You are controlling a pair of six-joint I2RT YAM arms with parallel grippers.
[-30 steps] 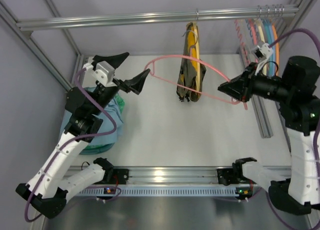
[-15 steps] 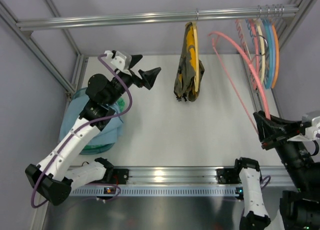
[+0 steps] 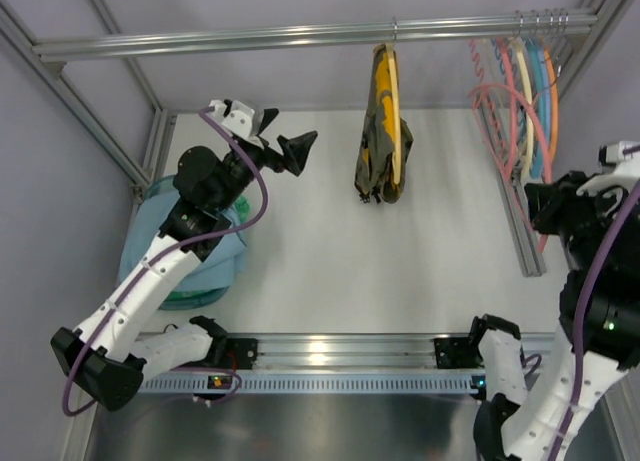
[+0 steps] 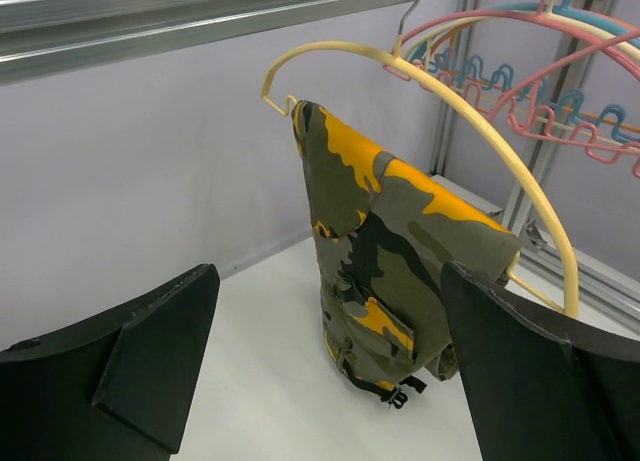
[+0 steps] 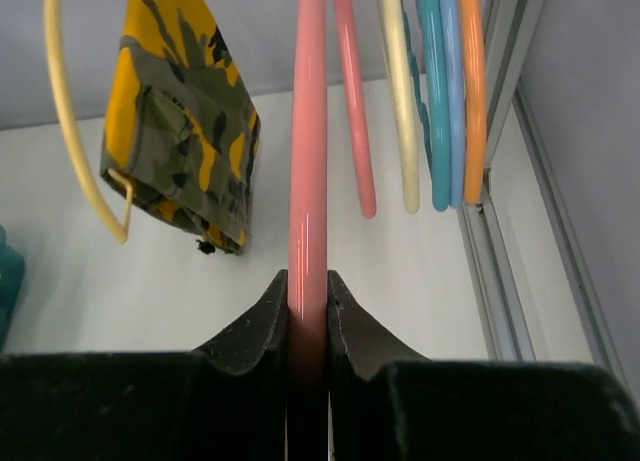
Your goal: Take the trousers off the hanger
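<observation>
A second ago the hanger [image 5: 308,161] was stretched across the middle of the surface [image 3: 400,271], in front of the camouflage garment [image 3: 380,151]. Now it has been carried to the right end of the rail [image 3: 300,36], where it is seen just beside the bare hangers [image 3: 530,91]. It is gripped by the right tool [image 5: 307,291], whose jaws are closed narrowly on its thin salmon-pink bar. That arm has been drawn back at the right edge of the overhead view. Whether the hook has been set on the rail cannot be told.

The left tool [image 3: 290,131] has been lowered slightly and turned toward the camouflage garment. Its jaws are spread wide and nothing is held between them. The garment itself is left hanging on its yellow hanger [image 4: 480,131] as before.

The trousers [image 3: 230,259] are off the hanger and well apart from it. They are found bunched in the teal bin [image 3: 185,299] at the left of the surface, under the left arm. A scrap of green cloth [image 3: 238,211] is seen at the bin's far side, next to them.
</observation>
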